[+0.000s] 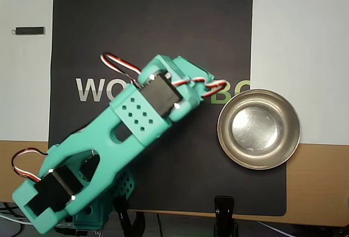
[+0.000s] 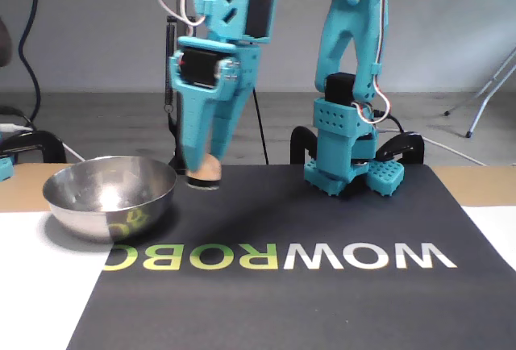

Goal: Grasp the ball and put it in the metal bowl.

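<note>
In the fixed view we see the gripper point(image 2: 203, 177) clamped on the ball point(image 2: 206, 169), held above the black mat point(image 2: 339, 302) and just right of the metal bowl point(image 2: 110, 195), close to its rim but apart from it as far as we can judge. The mat in front stays open down to the printed lettering point(image 2: 274, 256). In the overhead view the arm point(image 1: 131, 121) hides gripper and ball entirely and covers part of the lettering, while the bowl point(image 1: 258, 129) sits in full view, straddling the mat's right edge.

Peach ball point(image 2: 205, 170) held aloft beside empty metal bowl point(image 2: 110, 197)
</note>
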